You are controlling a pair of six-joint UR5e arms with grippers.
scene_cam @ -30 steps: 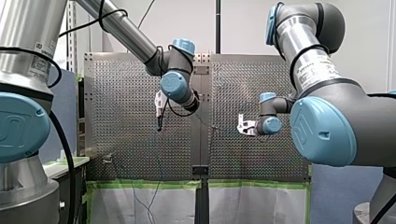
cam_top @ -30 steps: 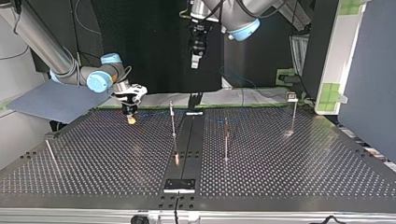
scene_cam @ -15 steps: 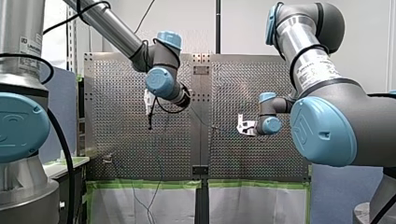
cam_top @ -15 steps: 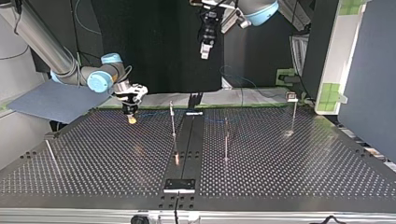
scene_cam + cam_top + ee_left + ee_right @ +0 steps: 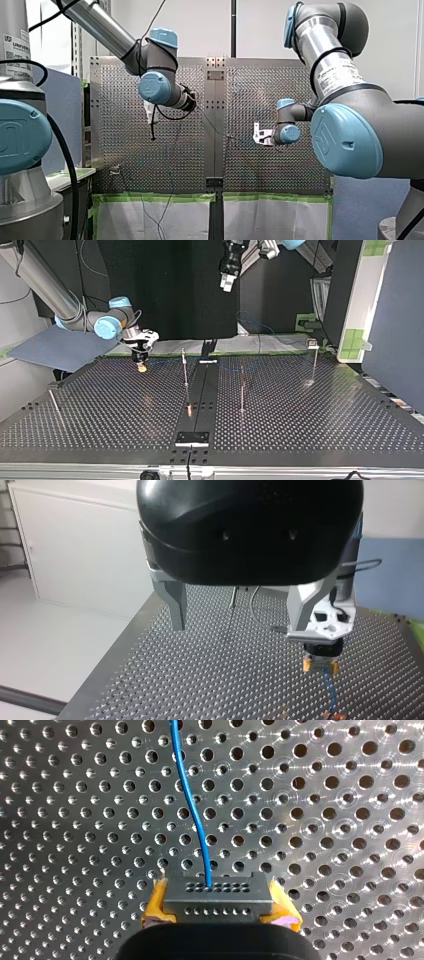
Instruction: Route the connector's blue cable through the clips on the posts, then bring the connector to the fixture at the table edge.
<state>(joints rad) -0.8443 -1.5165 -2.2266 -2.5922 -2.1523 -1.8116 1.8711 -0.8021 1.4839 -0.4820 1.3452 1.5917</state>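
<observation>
The blue cable (image 5: pixel 205 855) runs off the right wrist view's edge; my yellow pads (image 5: pixel 154 907) show on both sides of the connector.

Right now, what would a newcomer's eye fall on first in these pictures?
My right pincer, low over the perforated table at the top view's left, grips a grey connector between yellow pads, its blue cable running away across the holes. My left pincer hangs open and empty high above the table. Thin posts stand mid-table.
</observation>
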